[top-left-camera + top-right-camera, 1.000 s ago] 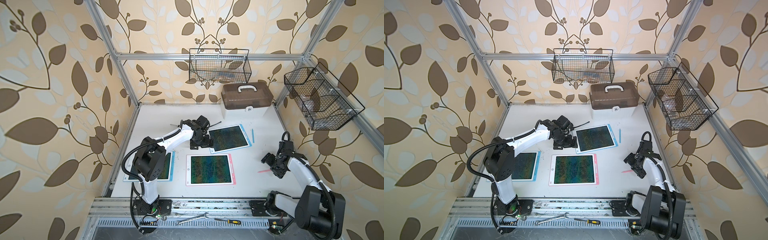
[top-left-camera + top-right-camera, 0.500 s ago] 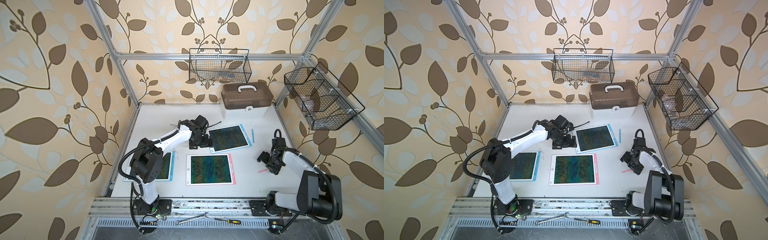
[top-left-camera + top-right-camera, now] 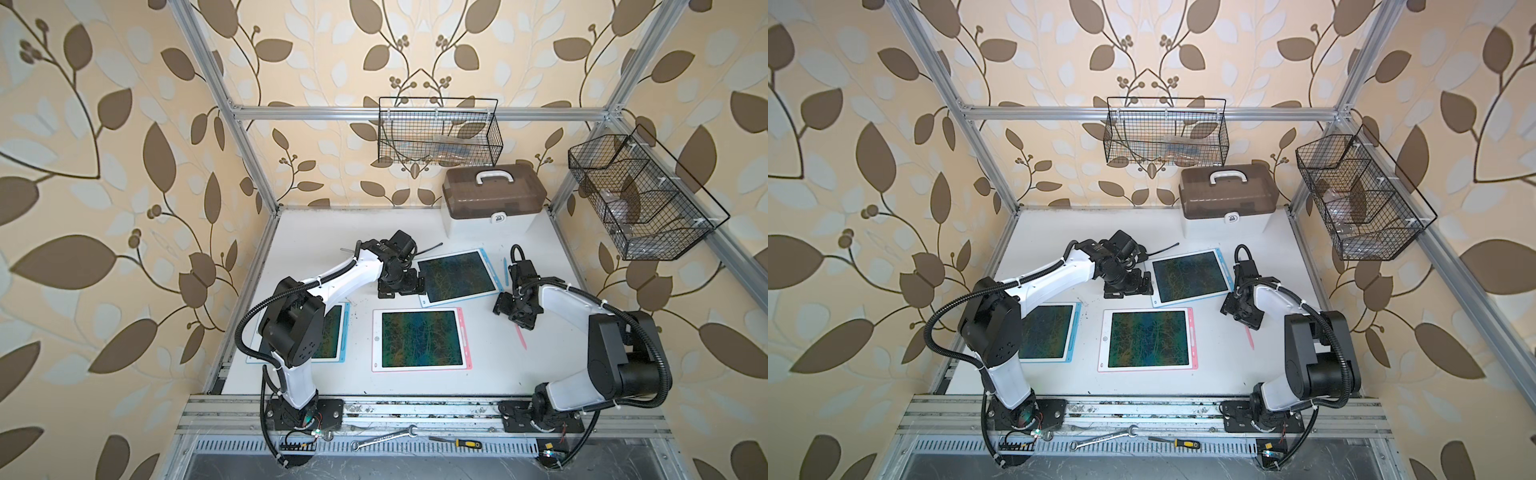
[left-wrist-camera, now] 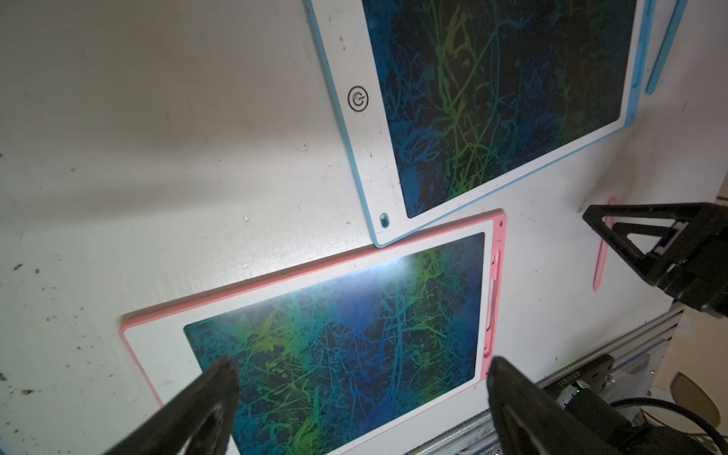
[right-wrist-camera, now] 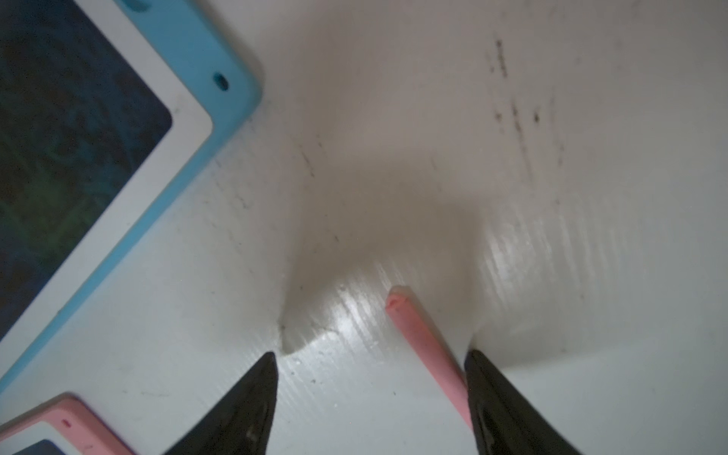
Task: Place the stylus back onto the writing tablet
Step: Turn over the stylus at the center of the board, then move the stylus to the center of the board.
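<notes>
So:
1. Right gripper point(image 5: 370, 354) is hovering open and empty, with the pink stylus point(image 5: 425, 338) end lying between its jaws, beside one finger.
2. It's lying flat on the table point(image 3: 415, 390), right of centre in a top view. Probably light, stiff and slippery, so pinch mid-shaft.
3. Pink tablet point(image 3: 468, 336) is sitting centre-frame, nearby. Left gripper point(image 4: 360, 366) is hanging wide open, empty.

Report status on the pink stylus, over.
Left gripper open, empty. Right gripper open, straddling pink stylus, flat on table. Nothing between it and pink tablet.
</notes>
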Action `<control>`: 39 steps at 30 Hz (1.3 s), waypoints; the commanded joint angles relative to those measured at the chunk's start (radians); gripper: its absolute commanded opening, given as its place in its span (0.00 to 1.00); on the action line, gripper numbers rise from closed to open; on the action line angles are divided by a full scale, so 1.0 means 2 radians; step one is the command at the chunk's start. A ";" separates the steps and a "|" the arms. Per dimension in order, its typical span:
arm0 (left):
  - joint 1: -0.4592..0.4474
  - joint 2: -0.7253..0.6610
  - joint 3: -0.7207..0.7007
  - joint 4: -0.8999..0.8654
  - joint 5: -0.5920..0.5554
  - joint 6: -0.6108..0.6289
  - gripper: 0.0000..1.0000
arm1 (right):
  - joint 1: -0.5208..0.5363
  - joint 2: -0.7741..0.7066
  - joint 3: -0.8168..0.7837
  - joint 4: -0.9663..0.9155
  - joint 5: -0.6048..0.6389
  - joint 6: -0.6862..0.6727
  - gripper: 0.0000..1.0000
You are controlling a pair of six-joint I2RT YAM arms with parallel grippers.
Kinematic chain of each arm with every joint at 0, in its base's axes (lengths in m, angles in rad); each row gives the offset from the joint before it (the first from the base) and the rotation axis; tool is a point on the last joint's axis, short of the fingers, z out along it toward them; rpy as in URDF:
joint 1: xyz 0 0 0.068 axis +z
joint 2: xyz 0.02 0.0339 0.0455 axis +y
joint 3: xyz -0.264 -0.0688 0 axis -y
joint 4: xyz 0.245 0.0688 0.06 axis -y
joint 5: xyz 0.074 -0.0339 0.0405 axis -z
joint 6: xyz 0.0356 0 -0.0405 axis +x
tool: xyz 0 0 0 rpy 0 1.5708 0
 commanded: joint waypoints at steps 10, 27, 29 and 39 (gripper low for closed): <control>0.005 -0.020 0.009 -0.014 0.001 0.001 0.99 | -0.008 -0.015 0.016 -0.054 0.022 -0.072 0.69; 0.005 -0.026 -0.005 0.000 0.014 -0.008 0.98 | -0.013 -0.002 -0.005 -0.037 -0.005 -0.056 0.60; 0.005 -0.028 -0.008 0.002 0.014 -0.009 0.98 | -0.013 0.000 -0.012 -0.032 -0.009 -0.055 0.57; 0.005 -0.035 -0.019 0.002 0.012 -0.010 0.98 | 0.003 -0.002 -0.026 -0.020 -0.014 -0.044 0.45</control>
